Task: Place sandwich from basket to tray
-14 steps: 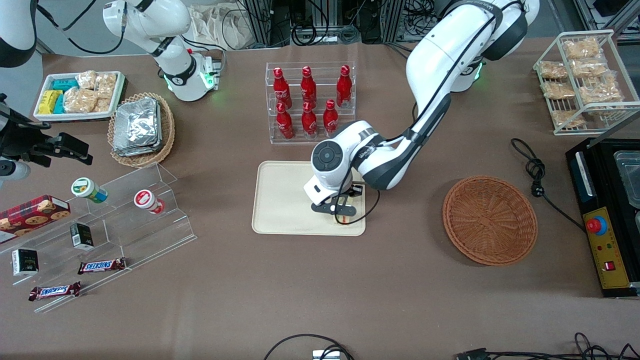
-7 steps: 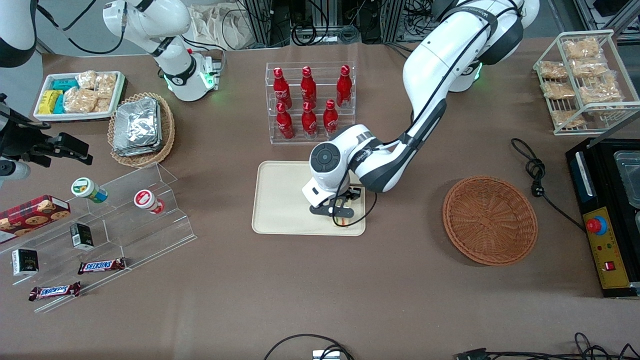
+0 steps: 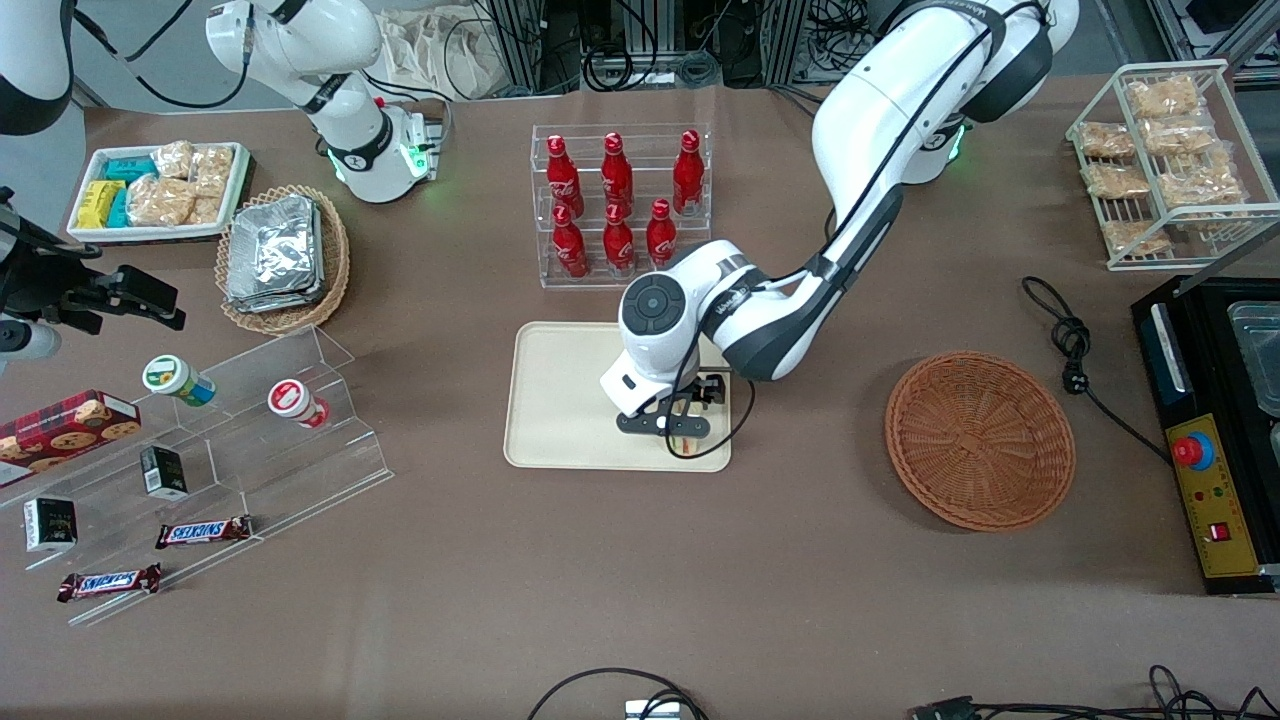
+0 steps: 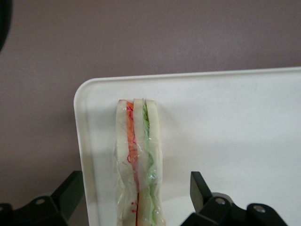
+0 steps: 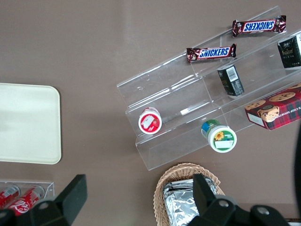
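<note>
Left arm reaches out over the cream-beige tray (image 3: 565, 395), wrist pointing down. The gripper (image 3: 683, 425) hangs above the tray corner that is nearest the front camera and toward the working arm's end of the table.

Wrist view: the sandwich (image 4: 139, 160) stands on its edge on the tray (image 4: 235, 132), close to a rounded tray corner. Pale bread slices, an orange layer and a green layer, clear film wrap around it. The two black fingers (image 4: 201, 190) stand spread wide, one on each flank of the sandwich, with bare gaps between pads and bread on both sides. No contact visible; the sandwich is resting on the tray surface, not gripped.

Front view: only a sliver of the sandwich (image 3: 686, 440) shows under the gripper, just inside the tray's near rim.

The reddish-brown wicker basket (image 3: 980, 440) sits well apart from the tray, toward the working arm's end of the table, with nothing inside it.

Other items on the brown table (image 3: 640, 580):
- Clear rack of red cola bottles (image 3: 620, 205), just beside the tray and farther from the front camera.
- Tan wicker basket of foil packets (image 3: 282, 258) and a small white tray of snack packets (image 3: 158, 190), toward the parked arm's end.
- Clear stepped acrylic display (image 3: 215, 460) with two Snickers bars (image 3: 203, 531), small cups and a cookie box (image 3: 62, 425).
- White wire rack of bagged snacks (image 3: 1165, 160), toward the working arm's end.
</note>
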`<state>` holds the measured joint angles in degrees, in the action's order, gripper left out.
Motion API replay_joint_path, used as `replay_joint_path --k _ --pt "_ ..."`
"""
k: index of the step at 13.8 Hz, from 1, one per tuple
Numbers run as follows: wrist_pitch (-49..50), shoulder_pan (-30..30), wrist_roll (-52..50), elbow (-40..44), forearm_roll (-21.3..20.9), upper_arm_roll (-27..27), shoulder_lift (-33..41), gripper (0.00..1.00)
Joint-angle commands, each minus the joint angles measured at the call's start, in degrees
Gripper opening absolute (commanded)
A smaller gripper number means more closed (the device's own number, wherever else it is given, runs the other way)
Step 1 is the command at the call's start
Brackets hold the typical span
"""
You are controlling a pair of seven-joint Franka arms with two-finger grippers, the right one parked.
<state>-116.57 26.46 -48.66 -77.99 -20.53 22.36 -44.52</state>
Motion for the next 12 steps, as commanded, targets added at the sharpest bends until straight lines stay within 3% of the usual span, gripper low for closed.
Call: replay_joint_path --k 1,3,9,12 --pt "0.7 0.1 -2.9 -0.4 -0.3 -0.2 4.4 1.00" --pt "1.6 -1.4 -4.9 -0.7 0.1 -0.2 8.3 1.00" --pt "7.1 -9.3 -4.2 -0.6 8.0 -0.2 19.3 1.00" --pt "12.3 -14.9 0.9 -0.6 10.5 -0.1 22.9 1.00"
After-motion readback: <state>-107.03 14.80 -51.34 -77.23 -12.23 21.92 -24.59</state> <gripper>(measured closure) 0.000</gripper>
